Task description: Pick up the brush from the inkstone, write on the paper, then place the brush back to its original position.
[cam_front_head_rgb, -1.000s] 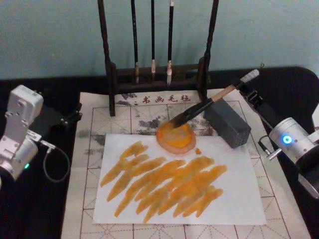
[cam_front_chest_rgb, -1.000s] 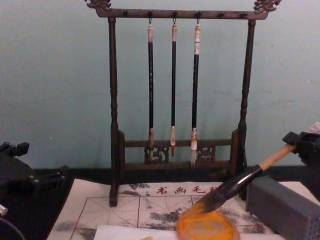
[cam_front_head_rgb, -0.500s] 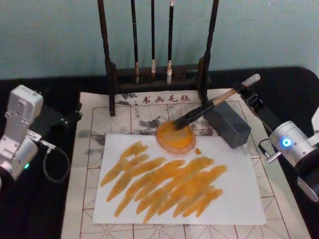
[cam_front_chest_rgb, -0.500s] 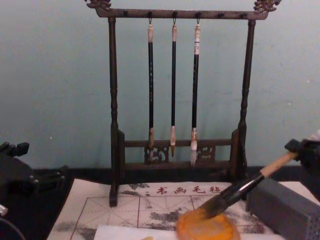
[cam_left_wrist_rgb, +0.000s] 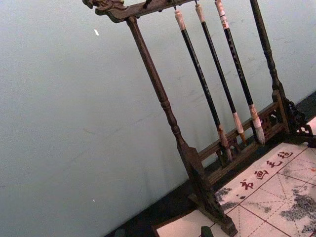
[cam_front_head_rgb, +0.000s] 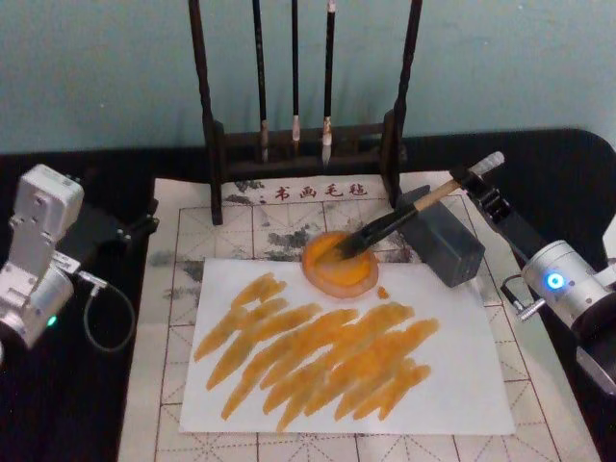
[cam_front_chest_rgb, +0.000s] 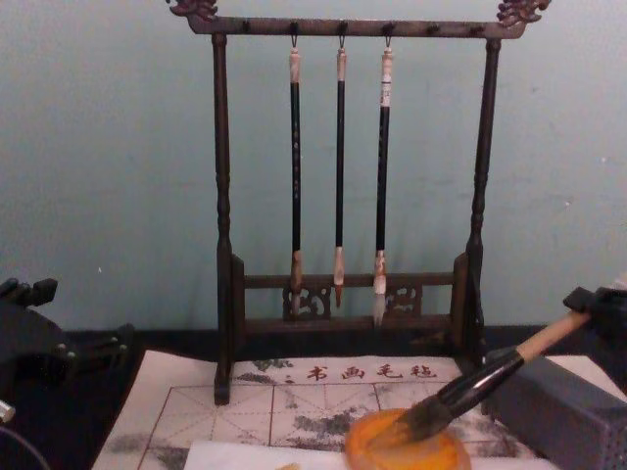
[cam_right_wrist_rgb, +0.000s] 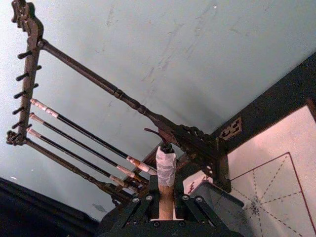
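Inside the orange inkstone, dark bristles of the brush.

A plain teal wall closes the scene behind the table, whose top is black and matte. The paint is evenly lit, with faint scuffs, thin scratches and a few white flecks visible in the wrist views. At the table's far edge, just before the wall, stands a dark carved wooden rack with three slim brushes hanging from its top bar.
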Robot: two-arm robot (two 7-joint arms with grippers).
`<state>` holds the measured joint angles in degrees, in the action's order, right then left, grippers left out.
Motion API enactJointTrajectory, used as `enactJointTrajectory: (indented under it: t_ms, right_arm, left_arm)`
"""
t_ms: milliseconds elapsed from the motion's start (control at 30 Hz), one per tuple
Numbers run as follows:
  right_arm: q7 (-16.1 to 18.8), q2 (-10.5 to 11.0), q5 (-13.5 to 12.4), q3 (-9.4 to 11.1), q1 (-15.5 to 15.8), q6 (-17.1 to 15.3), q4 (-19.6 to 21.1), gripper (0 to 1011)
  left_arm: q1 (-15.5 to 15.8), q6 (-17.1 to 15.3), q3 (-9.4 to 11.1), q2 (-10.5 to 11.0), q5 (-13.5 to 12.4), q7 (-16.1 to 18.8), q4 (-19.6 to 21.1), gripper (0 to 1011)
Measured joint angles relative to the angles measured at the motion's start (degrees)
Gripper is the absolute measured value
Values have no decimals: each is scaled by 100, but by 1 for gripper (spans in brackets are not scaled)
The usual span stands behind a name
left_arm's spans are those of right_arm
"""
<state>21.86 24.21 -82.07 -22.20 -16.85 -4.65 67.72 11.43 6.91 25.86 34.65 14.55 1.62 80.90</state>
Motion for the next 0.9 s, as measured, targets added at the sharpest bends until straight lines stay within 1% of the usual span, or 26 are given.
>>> enactJointTrajectory:
  t_ms: [267, 900]
  right_arm:
    - [-6, -10, 10, 11, 3, -31, -36, 184]
    - [-47, -47, -62, 52, -20, -124, -212, 184]
  left_arm:
    - [0, 0, 0, 0, 0, 0, 0, 1001]
    - [0, 0, 0, 0, 0, 0, 0, 1001]
